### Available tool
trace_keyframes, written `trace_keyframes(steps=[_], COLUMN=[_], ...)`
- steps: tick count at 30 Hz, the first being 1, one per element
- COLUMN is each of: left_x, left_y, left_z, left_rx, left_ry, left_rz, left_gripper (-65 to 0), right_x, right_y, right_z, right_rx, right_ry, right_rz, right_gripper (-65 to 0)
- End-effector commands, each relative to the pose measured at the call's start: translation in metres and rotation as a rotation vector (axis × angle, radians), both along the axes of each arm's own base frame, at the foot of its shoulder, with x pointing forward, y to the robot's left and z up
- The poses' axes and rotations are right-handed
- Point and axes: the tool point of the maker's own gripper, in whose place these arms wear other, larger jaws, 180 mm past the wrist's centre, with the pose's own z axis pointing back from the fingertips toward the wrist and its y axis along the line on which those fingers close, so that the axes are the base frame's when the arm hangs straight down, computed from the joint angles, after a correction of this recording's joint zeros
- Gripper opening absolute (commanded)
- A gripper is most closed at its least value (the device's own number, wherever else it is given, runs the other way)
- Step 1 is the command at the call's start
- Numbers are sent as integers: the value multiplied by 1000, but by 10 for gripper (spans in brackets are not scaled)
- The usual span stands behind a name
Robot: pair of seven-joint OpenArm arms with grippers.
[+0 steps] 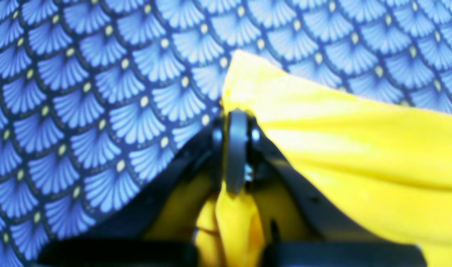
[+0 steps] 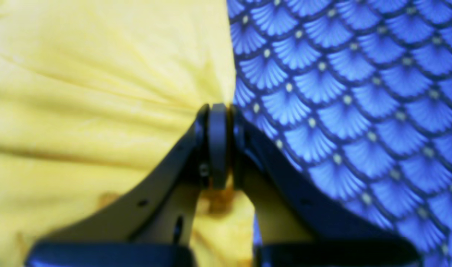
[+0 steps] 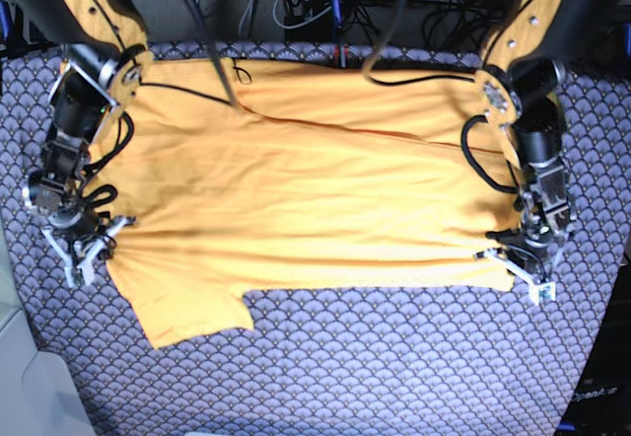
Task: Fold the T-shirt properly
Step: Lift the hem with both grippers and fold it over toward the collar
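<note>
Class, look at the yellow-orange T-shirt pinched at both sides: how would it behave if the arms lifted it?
The T-shirt would probably sag in the middle: it is thin, wrinkled cloth. It likely weighs little, as the left gripper and right gripper pinch only its edges. The loose sleeve may dangle.

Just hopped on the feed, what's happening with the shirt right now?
Both arms are pinching the yellow-orange T-shirt, which lies spread across the blue fan-patterned tablecloth. The left gripper is shut on one side edge of the fabric, and the right gripper is shut on the opposite edge. One sleeve lies flat toward the near side of the table. A fold already shows in the shirt.
</note>
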Motion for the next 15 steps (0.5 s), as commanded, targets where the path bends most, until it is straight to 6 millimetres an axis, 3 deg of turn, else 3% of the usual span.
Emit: trace_keyframes(steps=[1,7,15], left_x=[17,-3,-40], left_y=[9,-8,-11], left_z=[35,57,58], left_rx=[33,95,150], left_ry=[-89,-92,-57], left_rz=[-2,-42,-66], left_gripper=[-650,-650,-650], right_x=[13,-2,-35], right_y=[-11,-11,-2], right_z=[25,36,50], right_rx=[-29,-89,-177], right_ry=[-70,-108,-155], right_rz=[-14,-26,-35], right_gripper=[-650,-650,-650])
